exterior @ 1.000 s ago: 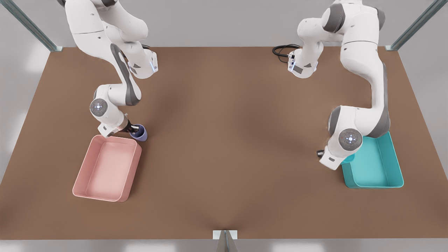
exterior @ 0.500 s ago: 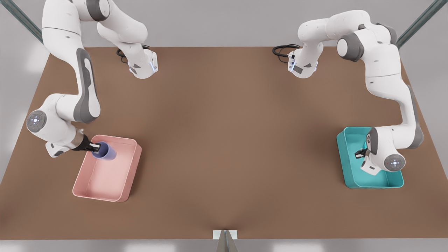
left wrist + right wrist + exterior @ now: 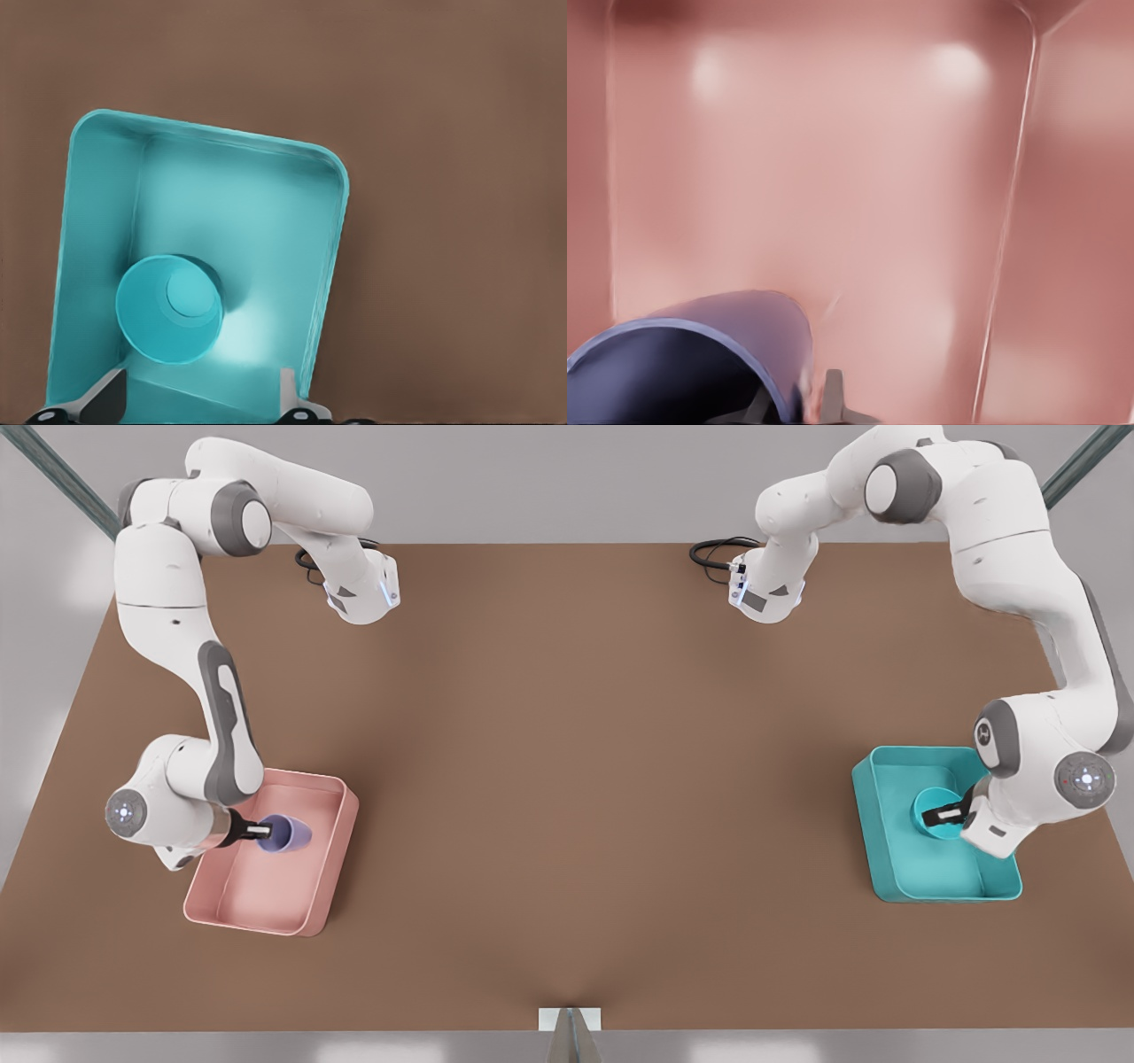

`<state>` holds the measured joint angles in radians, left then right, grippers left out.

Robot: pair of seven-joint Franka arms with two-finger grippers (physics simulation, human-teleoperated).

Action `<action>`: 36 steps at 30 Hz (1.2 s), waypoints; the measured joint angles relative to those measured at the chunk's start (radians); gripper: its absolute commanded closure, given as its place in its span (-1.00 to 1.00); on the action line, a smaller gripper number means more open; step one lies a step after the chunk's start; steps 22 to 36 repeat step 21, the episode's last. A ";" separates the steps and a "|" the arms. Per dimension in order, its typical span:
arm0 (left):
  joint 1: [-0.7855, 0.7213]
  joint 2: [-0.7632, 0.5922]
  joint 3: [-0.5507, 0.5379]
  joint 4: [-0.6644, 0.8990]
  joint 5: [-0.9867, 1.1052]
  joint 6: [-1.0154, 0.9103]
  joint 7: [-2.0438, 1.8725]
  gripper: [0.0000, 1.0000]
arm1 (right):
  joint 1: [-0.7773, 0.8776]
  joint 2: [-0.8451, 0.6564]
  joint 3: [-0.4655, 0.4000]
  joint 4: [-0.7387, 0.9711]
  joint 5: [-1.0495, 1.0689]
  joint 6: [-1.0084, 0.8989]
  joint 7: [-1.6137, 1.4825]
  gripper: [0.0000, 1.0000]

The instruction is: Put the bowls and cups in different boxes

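Over pink box [image 3: 328, 886]: right gripper [image 3: 263, 832] clamping cup [image 3: 288, 833]; over teal box [image 3: 895, 868]: left gripper [image 3: 941, 815], fingers spread, bowl [image 3: 932, 825] dropped; next, release cup.

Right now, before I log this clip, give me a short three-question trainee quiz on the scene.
1. True or false: the purple cup is held over the pink tray.
2. Which gripper has its fingers spread open? A) left gripper B) right gripper
3. Fill in: within the teal tray, by the left gripper, is a teal ____.
Key: 1 true; 2 A; 3 bowl.
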<state>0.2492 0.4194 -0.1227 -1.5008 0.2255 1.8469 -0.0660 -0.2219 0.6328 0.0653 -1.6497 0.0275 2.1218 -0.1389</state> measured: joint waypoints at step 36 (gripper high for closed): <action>-0.137 -0.153 -0.021 0.072 -0.125 -0.405 0.039 -1.00 | 0.140 -0.448 0.015 0.296 -0.046 -0.552 0.049 -1.00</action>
